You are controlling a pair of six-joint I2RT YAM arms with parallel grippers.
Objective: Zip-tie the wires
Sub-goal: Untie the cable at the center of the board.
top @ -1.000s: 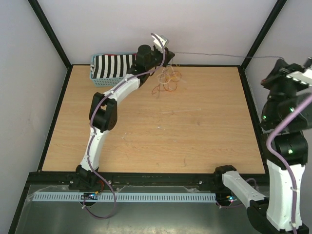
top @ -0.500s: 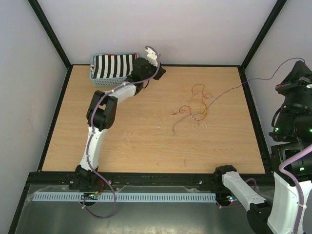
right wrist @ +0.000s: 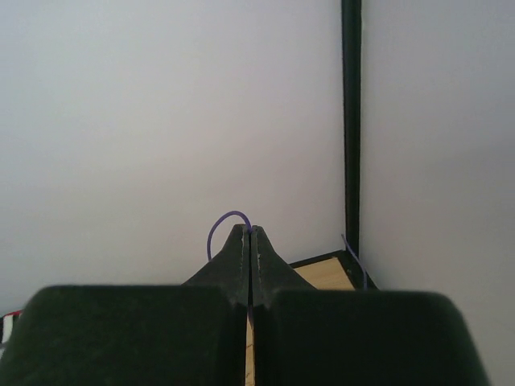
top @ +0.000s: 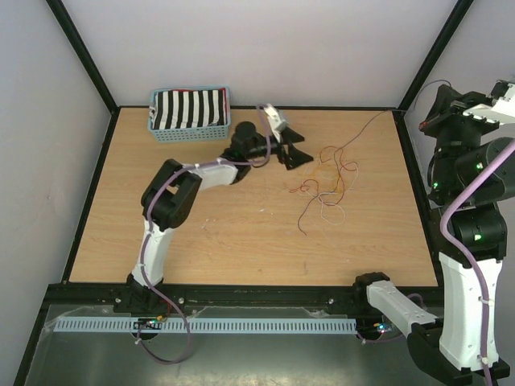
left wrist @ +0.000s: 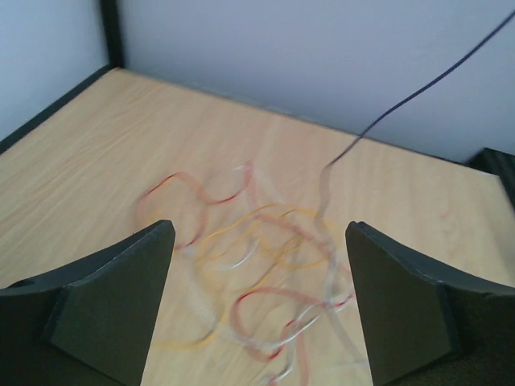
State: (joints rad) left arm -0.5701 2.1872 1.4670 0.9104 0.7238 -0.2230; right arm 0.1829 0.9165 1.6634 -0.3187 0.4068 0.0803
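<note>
The wires (top: 326,181) lie loose on the wooden table, right of centre, as a tangle of orange, red and pale loops. My left gripper (top: 296,149) is open just left of them, low over the table. In the left wrist view the wires (left wrist: 265,265) lie blurred between and beyond the spread fingers (left wrist: 121,281), and nothing is gripped. A thin purple strand (top: 378,119) rises from the tangle toward the right wall. My right gripper (top: 433,112) is held high there. It is shut on that purple strand (right wrist: 225,221), which loops out at its fingertips.
A blue basket (top: 189,134) holding a black-and-white striped cloth stands at the back left. Black frame posts and pale walls close in the table's back and sides. The purple strand (left wrist: 418,92) crosses the air above the table's back right.
My left gripper has swung right from beside the basket and opened. The wires were dragged from the back centre to right of centre. The right arm shifted.
</note>
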